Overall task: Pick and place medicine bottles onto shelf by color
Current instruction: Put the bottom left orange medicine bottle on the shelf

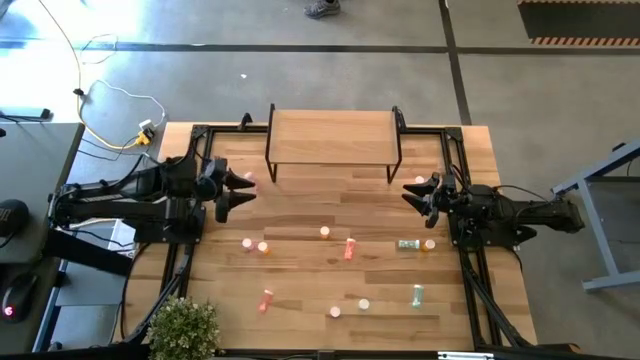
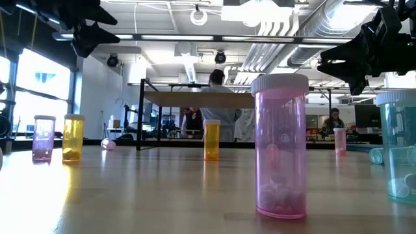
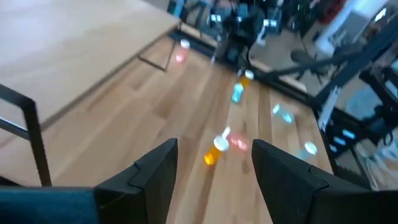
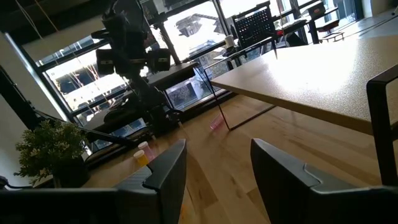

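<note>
Standing upright — pink bottle [image 2: 281, 146], teal bottle [image 1: 408, 244] lying crosswise

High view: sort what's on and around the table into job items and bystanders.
Job items:
- medicine bottles scattered on the table, e.g. a red one, a teal one, an orange one
- shelf, nothing on it yet
- left end effector and right end effector, both open and empty

Bystanders:
- potted plant
- yellow cable on the floor

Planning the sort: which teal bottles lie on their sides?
The teal bottle beside the right gripper clearly lies sideways; the teal bottle nearer the front edge looks toppled too.
</note>
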{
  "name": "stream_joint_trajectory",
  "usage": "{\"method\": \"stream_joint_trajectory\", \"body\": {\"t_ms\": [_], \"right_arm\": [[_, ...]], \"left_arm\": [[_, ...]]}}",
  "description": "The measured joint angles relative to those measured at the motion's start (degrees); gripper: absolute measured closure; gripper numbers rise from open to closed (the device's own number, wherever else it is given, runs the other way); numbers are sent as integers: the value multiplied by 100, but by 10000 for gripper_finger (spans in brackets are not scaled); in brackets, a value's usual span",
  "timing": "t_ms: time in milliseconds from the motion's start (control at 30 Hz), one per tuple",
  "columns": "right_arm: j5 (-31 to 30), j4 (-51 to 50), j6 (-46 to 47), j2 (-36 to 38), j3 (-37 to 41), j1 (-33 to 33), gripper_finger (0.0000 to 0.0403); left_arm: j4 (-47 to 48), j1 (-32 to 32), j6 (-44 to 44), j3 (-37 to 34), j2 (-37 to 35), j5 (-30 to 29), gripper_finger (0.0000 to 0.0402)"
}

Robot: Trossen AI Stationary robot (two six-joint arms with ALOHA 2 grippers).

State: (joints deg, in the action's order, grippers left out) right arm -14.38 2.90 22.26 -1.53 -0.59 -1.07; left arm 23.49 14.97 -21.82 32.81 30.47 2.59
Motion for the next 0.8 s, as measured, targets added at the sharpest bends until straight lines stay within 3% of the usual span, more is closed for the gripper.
{"method": "stream_joint_trajectory", "body": {"t_ms": [367,800], "right_arm": [[1,0,-1,1,-1,1,233],[-1,0,0,1,-1,1,233]], "left_arm": [[957,-1011,-238,823,1316,362,207],[1191,-2092,-352,842,2550,-219,207]]}}
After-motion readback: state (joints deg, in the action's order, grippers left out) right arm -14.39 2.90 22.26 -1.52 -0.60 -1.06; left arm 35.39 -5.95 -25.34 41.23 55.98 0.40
